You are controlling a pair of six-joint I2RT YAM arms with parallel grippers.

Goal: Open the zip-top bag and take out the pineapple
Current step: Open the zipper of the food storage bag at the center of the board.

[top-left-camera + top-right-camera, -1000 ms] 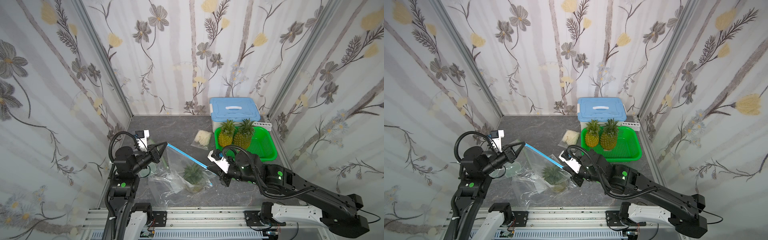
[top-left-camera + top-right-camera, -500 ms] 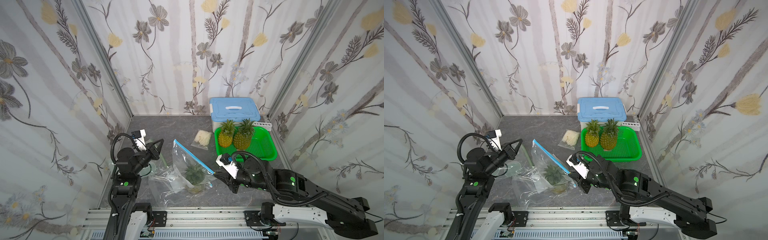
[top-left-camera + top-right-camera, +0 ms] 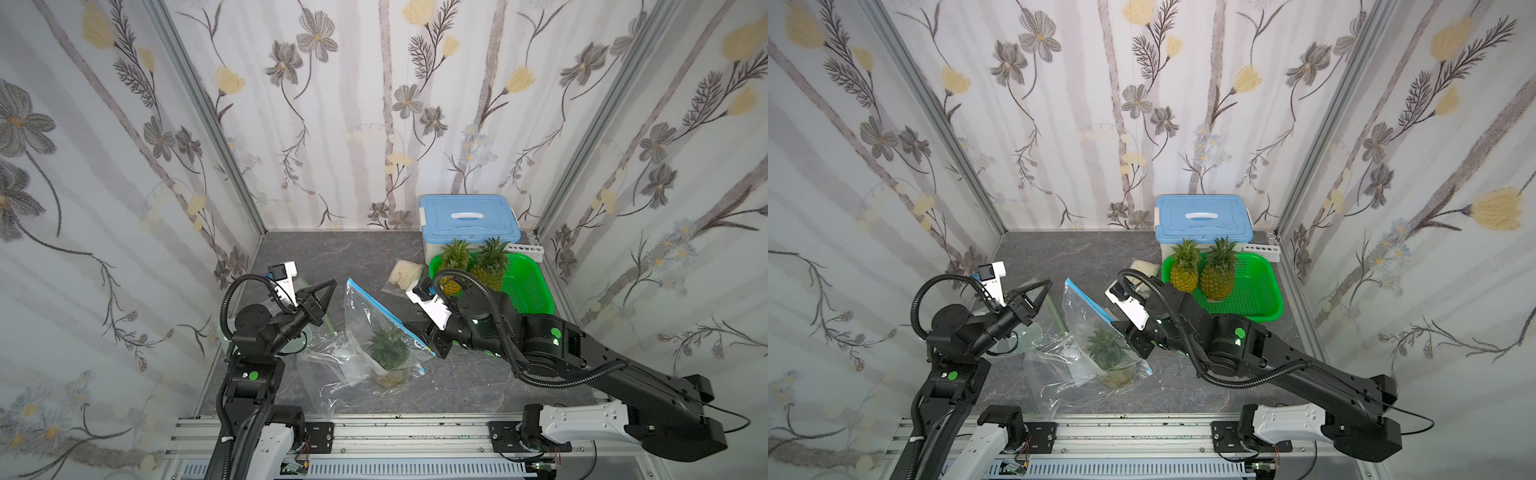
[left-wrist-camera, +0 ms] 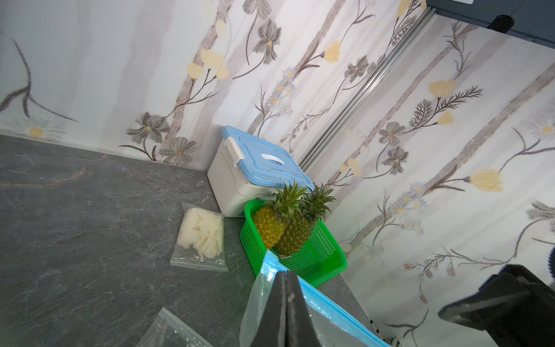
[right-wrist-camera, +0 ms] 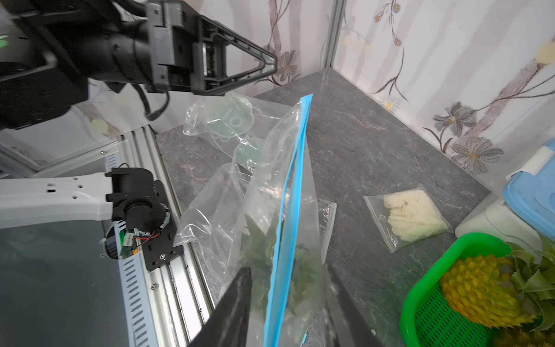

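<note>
Presently, the zip-top bag (image 3: 361, 328) is found standing on the table (image 3: 324, 257) between the two arms, with the pineapple (image 3: 388, 350) enclosed in its lower part, crown uppermost. The long axis to be considered is that of the blue zip strip (image 3: 376, 304), which slopes from a raised corner on the left arm's side down to an end on the right arm's side. The right gripper (image 5: 288, 315) is the nearer. In the right wrist view its jaws are seen apart, one on either side of the strip's lower end, and no clamping is visible. The left gripper (image 3: 331, 284) is held with its jaws together on nothing, near the raised corner but clear of it in both top views. Whether the seal has been parted cannot be determined. It is judged that the strip is to be taken across its length by the right jaws, while the raised corner must be approached by the left gripper from its own side. The two other pineapples (image 3: 473, 266) in the green basket (image 3: 530, 291) are not concerned.
</note>
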